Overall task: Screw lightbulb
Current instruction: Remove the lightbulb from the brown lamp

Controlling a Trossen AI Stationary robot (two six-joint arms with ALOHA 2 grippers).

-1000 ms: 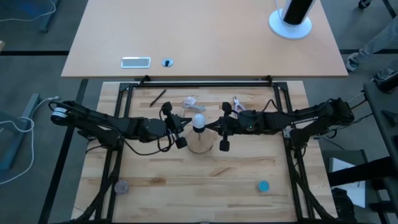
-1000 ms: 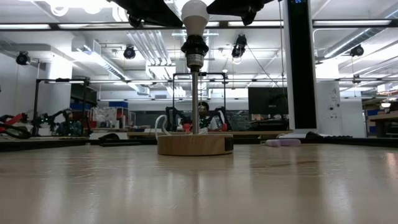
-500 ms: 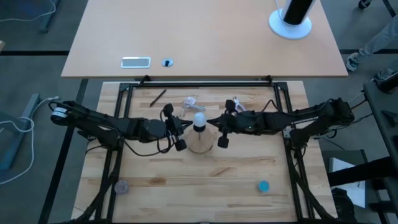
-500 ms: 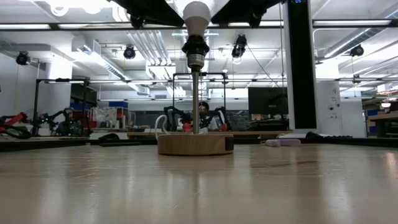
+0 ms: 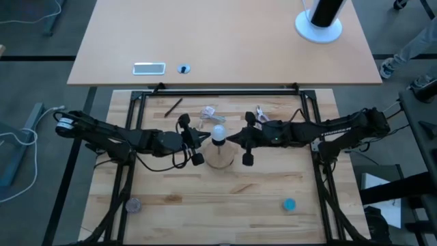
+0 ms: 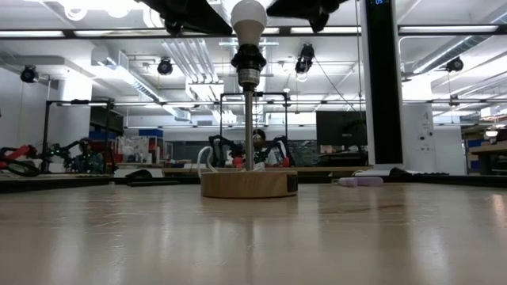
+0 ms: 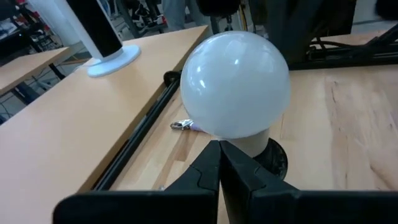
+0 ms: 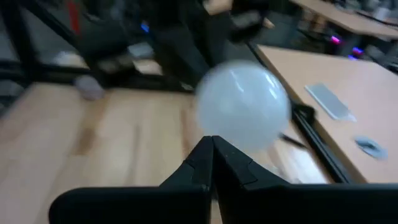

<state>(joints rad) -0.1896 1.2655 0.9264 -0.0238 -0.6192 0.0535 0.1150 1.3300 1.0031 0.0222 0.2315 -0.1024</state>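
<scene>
A: Where is the small white frosted pear-shaped lightbulb (image 5: 218,132)?

B: Seated upright in the black socket atop a thin metal stem (image 6: 248,129), above the round wooden disc base (image 6: 248,184), mid-bench on the pale wooden bench (image 5: 225,198).

A: And the pincers?

B: The left pincer (image 7: 219,152) sits just beside the bulb's neck, fingers pressed together. The right pincer (image 8: 212,148) faces it from the opposite side, fingers likewise together, tips at the bulb.

A: Anything near the base?

B: A small coiled white cable (image 5: 208,111) lies behind it.
</scene>
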